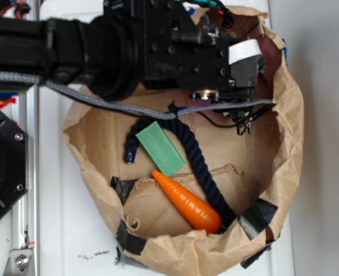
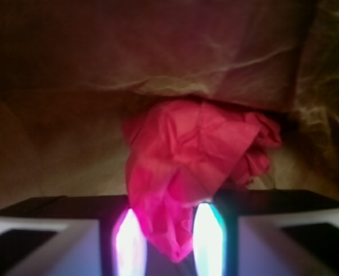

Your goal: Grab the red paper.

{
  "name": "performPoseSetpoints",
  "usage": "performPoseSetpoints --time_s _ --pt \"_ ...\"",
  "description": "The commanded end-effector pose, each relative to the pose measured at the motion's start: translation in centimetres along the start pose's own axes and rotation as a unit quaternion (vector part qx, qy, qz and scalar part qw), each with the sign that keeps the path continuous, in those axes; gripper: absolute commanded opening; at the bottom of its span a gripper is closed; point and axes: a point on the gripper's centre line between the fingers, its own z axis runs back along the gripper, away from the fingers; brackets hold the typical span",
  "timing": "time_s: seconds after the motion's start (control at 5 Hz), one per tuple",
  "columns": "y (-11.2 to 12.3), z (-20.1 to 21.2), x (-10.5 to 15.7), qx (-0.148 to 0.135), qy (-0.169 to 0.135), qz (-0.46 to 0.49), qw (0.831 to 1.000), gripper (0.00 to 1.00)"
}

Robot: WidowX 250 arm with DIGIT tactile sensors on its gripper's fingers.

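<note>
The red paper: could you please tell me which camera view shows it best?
The wrist view shows the red paper best: it fills the centre of the picture as a wrinkled wad against brown paper, its lower tip between the glowing fingertips. In the exterior view the black arm covers that spot, so the wad cannot be made out.

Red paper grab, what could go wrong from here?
The gripper has only a thin lower flap of the red paper between its fingertips, so closing may pinch just that flap and it could tear or slip out. The wad sits tucked under a fold of the brown paper bag, which might snag it on lifting.
</note>
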Motion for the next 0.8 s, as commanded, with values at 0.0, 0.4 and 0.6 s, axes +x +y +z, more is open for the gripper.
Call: performPoseSetpoints --time_s 0.0,0.4,0.6 --pt "-0.2 1.0 0.3 -0.007 -0.018 0.001 1.000 0.00" --pt "0.4 3.4 0.6 -0.030 -0.017 0.007 0.999 0.00" --pt "-0.6 6.4 -1.2 -0.069 0.007 -0.003 0.998 0.00"
